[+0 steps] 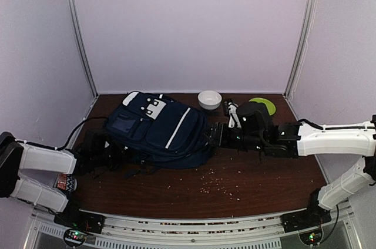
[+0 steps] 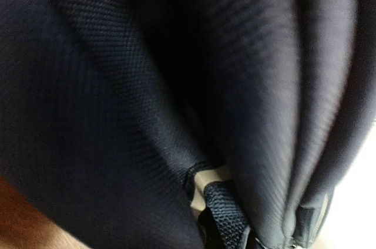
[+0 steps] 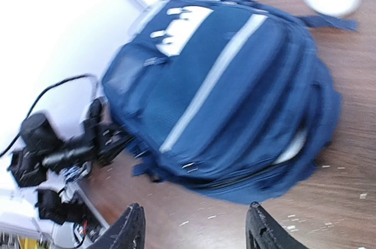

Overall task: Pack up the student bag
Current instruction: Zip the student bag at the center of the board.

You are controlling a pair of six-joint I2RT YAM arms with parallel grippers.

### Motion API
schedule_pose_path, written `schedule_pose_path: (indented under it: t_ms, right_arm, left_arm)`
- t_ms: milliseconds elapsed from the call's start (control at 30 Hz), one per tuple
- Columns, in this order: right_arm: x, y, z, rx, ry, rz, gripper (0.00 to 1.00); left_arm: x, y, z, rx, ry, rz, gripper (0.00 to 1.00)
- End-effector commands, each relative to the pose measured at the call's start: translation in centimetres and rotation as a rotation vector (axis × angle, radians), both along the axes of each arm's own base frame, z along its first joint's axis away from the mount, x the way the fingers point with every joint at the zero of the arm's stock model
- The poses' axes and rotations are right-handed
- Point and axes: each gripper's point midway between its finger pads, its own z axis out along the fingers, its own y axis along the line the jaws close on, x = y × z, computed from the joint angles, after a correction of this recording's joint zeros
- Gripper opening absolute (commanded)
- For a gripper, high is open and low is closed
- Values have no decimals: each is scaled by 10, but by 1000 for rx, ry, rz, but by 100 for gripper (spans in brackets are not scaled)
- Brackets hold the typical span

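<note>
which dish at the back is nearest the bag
The white bowl, close beside the student bag; the green plate lies farther right, near the back corner.

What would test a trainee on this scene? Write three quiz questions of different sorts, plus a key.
1. True or false: the white bowl stands on the table, not on the navy backpack.
2. The right tool is: A) open and empty; B) shut on a strap; C) holding a pen.
3. Fill in: the left wrist view shows almost only dark ____.
Key: 1 true; 2 A; 3 fabric.
</note>
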Motion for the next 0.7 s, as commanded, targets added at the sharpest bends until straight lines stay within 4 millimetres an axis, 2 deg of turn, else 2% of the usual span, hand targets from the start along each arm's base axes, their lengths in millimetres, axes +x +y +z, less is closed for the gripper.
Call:
schedule_pose_path:
  t_ms: [0,133,300,400,500,667]
  right_arm:
    - [-25,25,8,-40,-126,50,58]
    - [-35,68,13,49,-187,114,55]
    - [-38,127,-4,72,-139,221,50]
    - [-40,155,-18,48,-116,253,49]
    - [-41,171,-31,42,-93,272,49]
    - [-49,181,-47,45,-65,315,50]
  left_arm:
    - [13,-17,63,-109,-182,-30,0]
    - [11,-23,93,-127,-237,-38,0]
    - [4,-33,113,-154,-272,-55,0]
    - [0,-42,119,-185,-278,-74,0]
    - [-3,-49,126,-207,-287,-94,0]
    - [-5,-57,134,-231,-297,-114,0]
